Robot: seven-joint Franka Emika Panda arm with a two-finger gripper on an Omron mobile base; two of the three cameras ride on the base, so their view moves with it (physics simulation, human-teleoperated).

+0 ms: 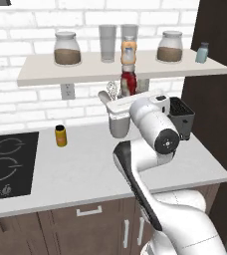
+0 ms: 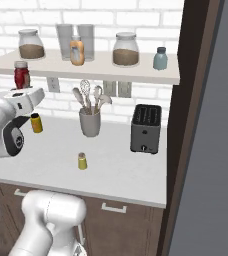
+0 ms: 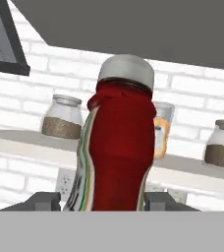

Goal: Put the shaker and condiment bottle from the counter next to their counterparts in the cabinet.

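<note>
Two things belong to this job, and one is already in the gripper (image 3: 109, 206): the red ketchup-style condiment bottle (image 3: 116, 152) with its pale cap stands upright between the fingers, held low on its body so the neck stays free for setting down. From the left base view, that red bottle (image 1: 128, 82) sits just below the front edge of the pale wall shelf (image 1: 41, 69), lifted well off the pale grey-white surface (image 1: 85, 169). The white arm is folded, elbow low and forward, forearm rising steeply so the hand points up and back toward the wall. On the surface near the front, the small yellow-green cylindrical shaker (image 2: 82, 161) with its silvery-grey top stands alone, waiting its turn. Farther back, on the shelf, the orange bottle with a white label (image 2: 76, 51) stands between the glass jars, seemingly the bottle's destination, and the small pale blue shaker (image 2: 160, 58) stands toward the shelf's far end.
</note>
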